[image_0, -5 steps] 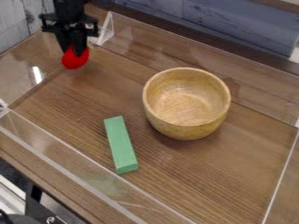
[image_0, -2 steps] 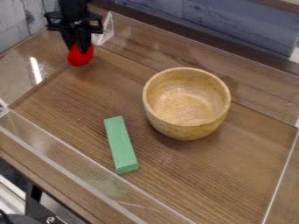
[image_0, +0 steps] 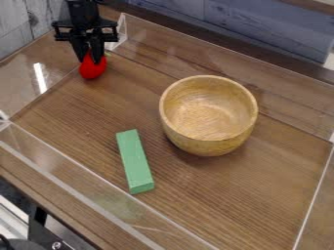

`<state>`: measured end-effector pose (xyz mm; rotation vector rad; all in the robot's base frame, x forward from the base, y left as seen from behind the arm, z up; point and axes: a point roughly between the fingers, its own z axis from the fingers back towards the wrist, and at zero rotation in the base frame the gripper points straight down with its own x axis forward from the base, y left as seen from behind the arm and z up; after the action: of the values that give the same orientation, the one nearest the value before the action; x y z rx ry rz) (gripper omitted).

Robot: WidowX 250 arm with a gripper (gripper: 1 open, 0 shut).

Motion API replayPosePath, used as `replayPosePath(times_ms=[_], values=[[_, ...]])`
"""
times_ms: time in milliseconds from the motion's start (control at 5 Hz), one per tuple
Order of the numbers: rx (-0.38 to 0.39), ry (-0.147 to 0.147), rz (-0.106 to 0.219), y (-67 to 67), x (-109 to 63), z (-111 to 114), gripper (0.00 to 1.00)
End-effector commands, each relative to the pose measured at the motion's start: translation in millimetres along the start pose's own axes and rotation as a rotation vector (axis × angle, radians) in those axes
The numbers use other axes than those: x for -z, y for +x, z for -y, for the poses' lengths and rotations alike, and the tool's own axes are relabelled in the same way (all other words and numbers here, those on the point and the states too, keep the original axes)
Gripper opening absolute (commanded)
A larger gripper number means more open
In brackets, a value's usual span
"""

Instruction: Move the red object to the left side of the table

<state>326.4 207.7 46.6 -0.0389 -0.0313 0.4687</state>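
Your claw [image_0: 89,57] points straight down at about 10 o'clock on the surface [image_0: 78,117], pinching the red object [image_0: 90,67] by its top, near the far-left wall. Judge it a light, hard, smooth toy fruit: it could roll once freed, so keep hold around the upper half. You have one red object, one wooden bowl [image_0: 209,114] near 2 o'clock and one green block [image_0: 133,161] near 7 o'clock.

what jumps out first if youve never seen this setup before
The wooden bowl right of centre on the table draws the eye first, large and empty. Next is the red object at the far left, pinched from above by the black gripper. A green block lies flat near the front.
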Motion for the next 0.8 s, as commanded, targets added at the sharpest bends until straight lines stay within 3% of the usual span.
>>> replayPosePath(times_ms=[0, 200, 600], values=[[0.068, 0.016, 0.069, 6.5, -20.8, 6.7, 1.00], [0.141, 0.021, 0.052, 2.8, -13.4, 11.4, 1.00], [0.193, 0.025, 0.015, 12.0, -31.9, 4.0, 1.00]])
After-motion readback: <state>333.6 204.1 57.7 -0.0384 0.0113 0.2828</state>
